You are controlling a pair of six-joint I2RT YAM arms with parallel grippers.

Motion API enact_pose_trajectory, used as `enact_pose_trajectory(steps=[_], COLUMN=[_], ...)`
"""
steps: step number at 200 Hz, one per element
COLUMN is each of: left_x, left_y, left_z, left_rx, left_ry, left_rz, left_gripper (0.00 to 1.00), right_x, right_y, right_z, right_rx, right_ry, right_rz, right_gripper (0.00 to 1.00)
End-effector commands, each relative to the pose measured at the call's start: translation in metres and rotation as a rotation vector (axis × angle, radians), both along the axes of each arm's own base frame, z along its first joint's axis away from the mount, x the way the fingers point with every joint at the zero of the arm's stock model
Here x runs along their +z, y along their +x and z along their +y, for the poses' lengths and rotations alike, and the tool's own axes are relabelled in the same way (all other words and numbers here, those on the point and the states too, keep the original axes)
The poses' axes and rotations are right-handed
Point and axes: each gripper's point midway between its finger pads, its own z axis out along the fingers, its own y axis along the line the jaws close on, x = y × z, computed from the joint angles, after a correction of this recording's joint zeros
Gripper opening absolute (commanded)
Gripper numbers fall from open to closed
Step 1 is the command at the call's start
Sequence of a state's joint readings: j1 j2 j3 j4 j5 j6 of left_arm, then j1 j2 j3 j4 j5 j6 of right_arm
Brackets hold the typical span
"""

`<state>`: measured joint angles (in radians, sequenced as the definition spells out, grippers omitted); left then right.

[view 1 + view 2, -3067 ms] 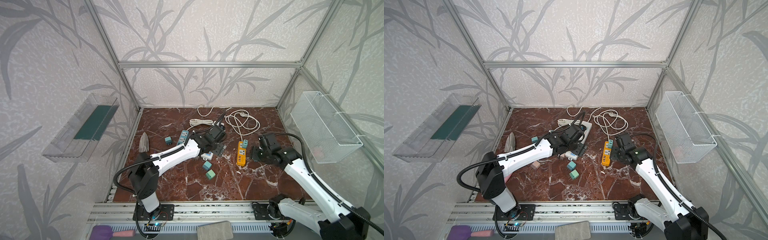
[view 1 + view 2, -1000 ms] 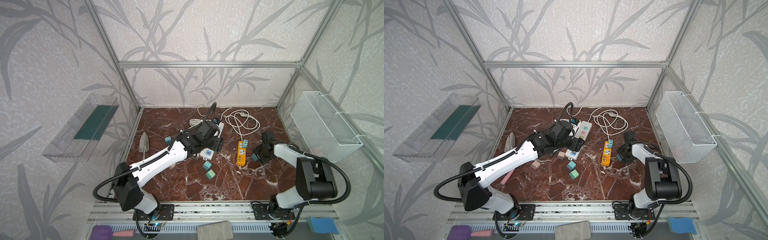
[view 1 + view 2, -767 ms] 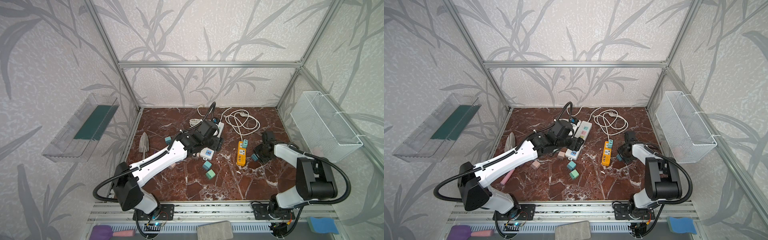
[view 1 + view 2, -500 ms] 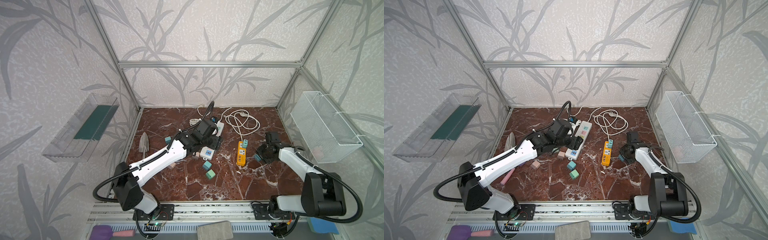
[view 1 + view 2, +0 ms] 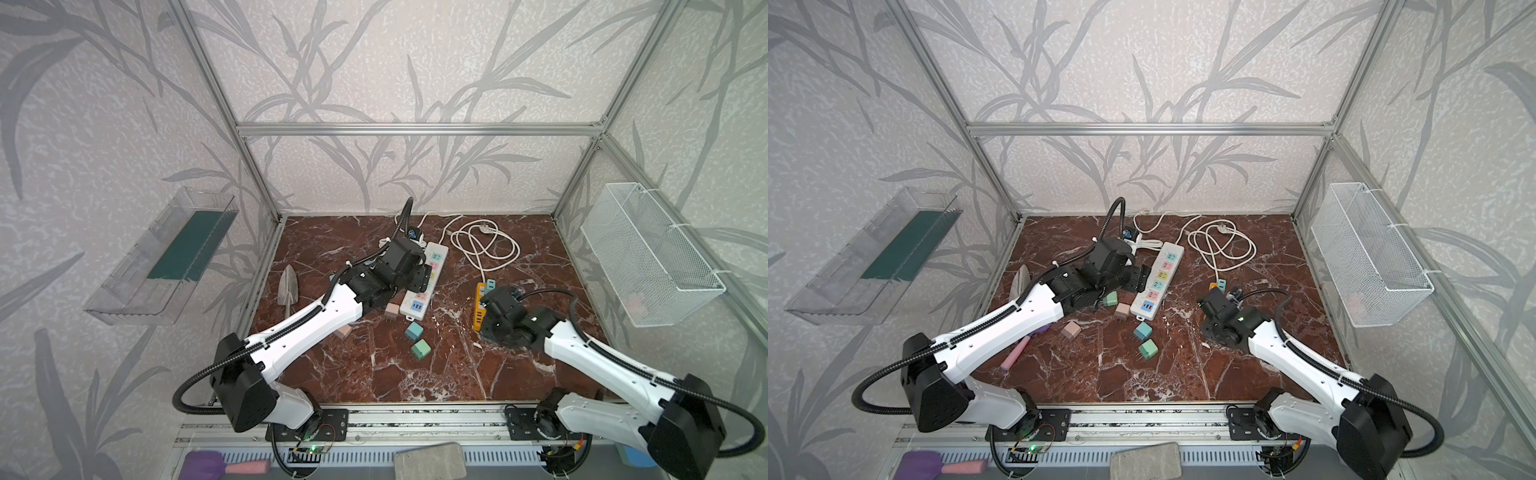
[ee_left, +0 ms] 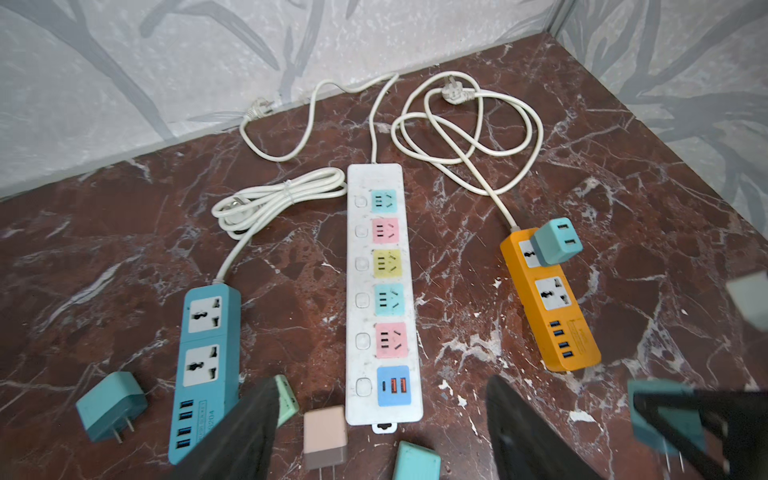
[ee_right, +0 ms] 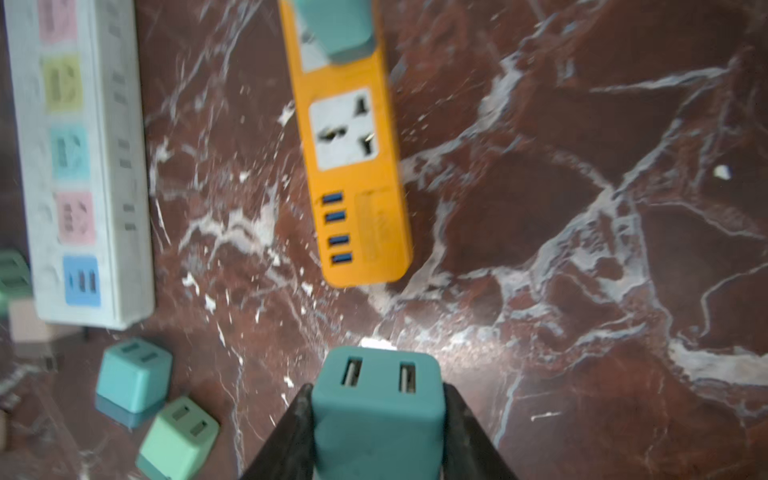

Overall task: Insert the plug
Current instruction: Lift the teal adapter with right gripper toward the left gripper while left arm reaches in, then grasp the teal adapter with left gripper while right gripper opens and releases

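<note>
My right fingers [image 7: 286, 440] clench a teal plug [image 7: 376, 411] near the orange power strip [image 7: 361, 224], apparently mid-carry; next, set it down on the marble floor. My left fingers [image 6: 245, 436] hang released, empty.

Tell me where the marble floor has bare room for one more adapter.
Bare: the near strip of the dark red marble floor, in front of the mint green cube adapter; also the far right corner, right of the coiled white cable and the orange power strip. Crowded: around the long white power strip, among loose adapters.
</note>
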<state>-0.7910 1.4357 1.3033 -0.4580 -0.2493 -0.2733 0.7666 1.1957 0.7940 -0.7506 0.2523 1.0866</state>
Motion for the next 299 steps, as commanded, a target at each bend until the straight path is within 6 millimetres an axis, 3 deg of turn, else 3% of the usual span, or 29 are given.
enact_pose_trajectory(steps=[1,52,93,119,141,186,205,231,265,282,299], left_x=[0.007,0.004,0.004,-0.001,-0.004,-0.007,0.0,0.009,0.012,-0.003,-0.029], left_y=[0.011,0.011,0.011,0.012,0.01,0.01,0.01,0.012,0.006,-0.004,-0.027], left_z=[0.023,0.021,0.021,0.019,0.015,0.01,0.013,0.021,0.015,0.012,-0.002], left_rx=[0.122,0.121,0.113,0.111,0.096,0.072,0.06,0.051,0.011,0.004,-0.084], left_ry=[0.034,0.027,0.027,0.03,0.019,0.022,0.049,0.103,0.125,0.102,0.073], left_rz=[-0.073,-0.064,-0.064,-0.055,-0.034,-0.021,-0.05,-0.13,-0.15,-0.039,0.112], left_gripper=[0.78,0.78,0.78,0.78,0.78,0.78,0.79,0.83,0.86,0.85,0.81], right_x=[0.005,-0.031,-0.062,-0.063,-0.062,-0.069,-0.065,-0.053,-0.025,-0.009,-0.001], right_y=[0.0,0.011,0.004,-0.001,-0.003,-0.013,-0.003,0.001,-0.001,0.001,0.0], right_z=[0.016,0.053,0.058,0.055,0.055,0.085,0.099,0.089,0.066,0.054,0.021], right_rx=[0.004,0.012,-0.029,-0.043,-0.027,0.085,0.133,0.132,0.145,0.162,0.144], right_ry=[-0.131,-0.099,-0.091,-0.077,-0.054,0.097,0.165,0.153,0.165,0.185,0.133], right_rz=[-0.039,0.005,0.079,0.09,0.085,0.129,0.066,0.07,-0.011,-0.086,-0.087], right_gripper=[0.27,0.26,0.35,0.56,0.67,0.7,0.69,0.7,0.69,0.69,0.69])
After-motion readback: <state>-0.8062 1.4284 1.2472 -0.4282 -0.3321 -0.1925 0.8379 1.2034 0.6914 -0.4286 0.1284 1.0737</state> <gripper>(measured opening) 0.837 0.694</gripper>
